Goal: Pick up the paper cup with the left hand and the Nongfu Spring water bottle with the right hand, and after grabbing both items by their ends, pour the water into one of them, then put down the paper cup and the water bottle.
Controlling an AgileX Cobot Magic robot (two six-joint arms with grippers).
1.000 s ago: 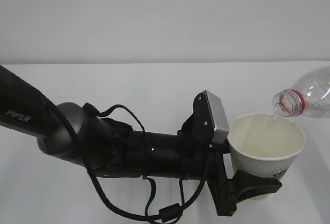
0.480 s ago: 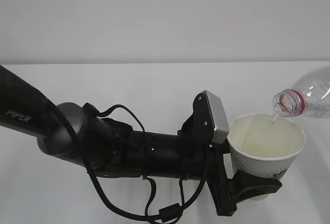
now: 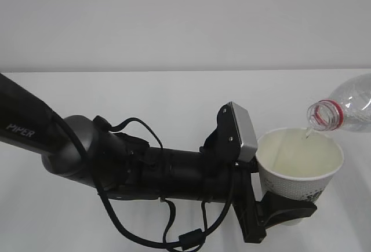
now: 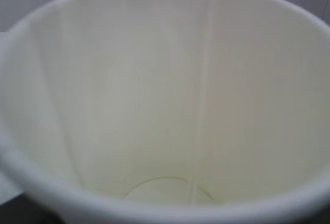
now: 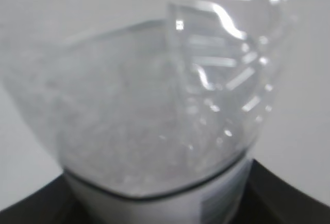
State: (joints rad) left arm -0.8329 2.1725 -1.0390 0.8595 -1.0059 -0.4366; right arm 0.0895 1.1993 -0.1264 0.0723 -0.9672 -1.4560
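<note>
We see the left gripper (image 3: 277, 212) clasping the cup (image 3: 300, 168); the tilted bottle (image 3: 343, 113), in the right gripper's grasp, trickles water (image 4: 198, 105) into it.

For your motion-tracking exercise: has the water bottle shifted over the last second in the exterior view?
No. The water bottle keeps its mouth at the same spot above the paper cup, with the same gap below the table's back edge.

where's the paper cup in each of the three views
Exterior view: the paper cup sits lower right, clamped near its base by the left hand.
Left wrist view: its white inside fills the frame.
Right wrist view: not in it; only the bottle.
Shared landmark: the thin stream of water entering the cup.
</note>
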